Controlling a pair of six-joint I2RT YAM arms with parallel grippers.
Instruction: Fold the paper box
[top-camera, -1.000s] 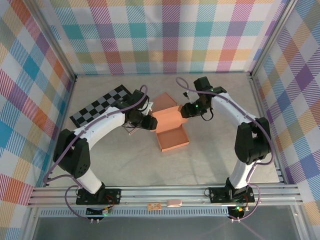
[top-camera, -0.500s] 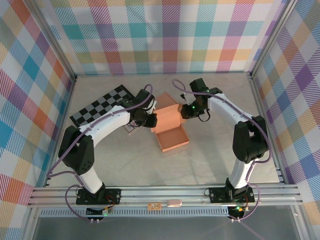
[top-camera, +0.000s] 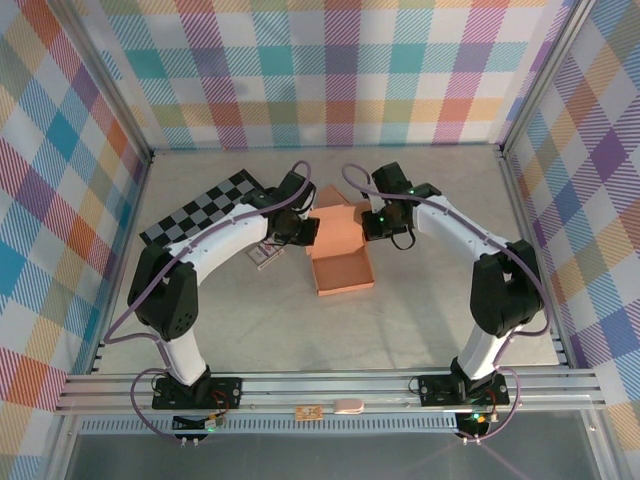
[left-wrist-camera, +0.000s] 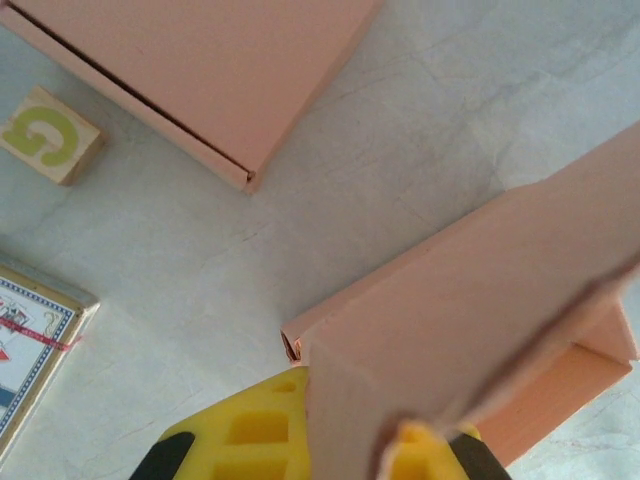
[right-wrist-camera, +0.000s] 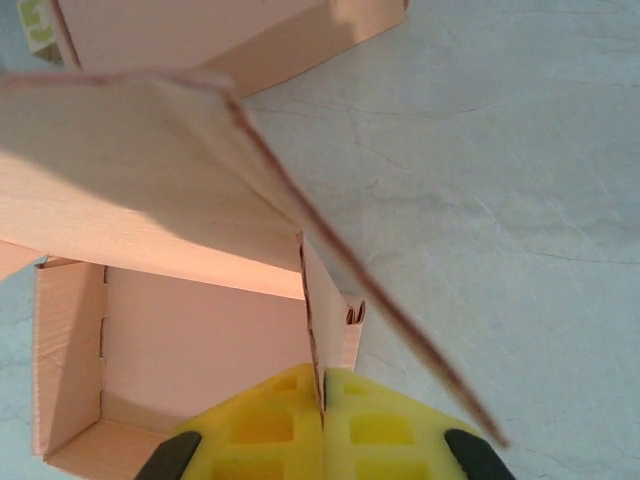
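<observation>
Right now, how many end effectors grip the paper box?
2. The left end effector pinches the paper box on its left side; the right end effector pinches the right side flap of its raised lid.

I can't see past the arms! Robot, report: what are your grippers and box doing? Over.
Left gripper shut on a paper box flap. Right gripper shut on a side flap of its lid. Box open, lid raised. Letter block nearby, apart.

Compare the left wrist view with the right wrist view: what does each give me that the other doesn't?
Left wrist: a printed card lying flat, and the left tool shut on a raised flap. Right wrist: the tray seen from its open inside, with the right tool shut on the raised lid's side flap. Both: the peach paper box on the grey table.
</observation>
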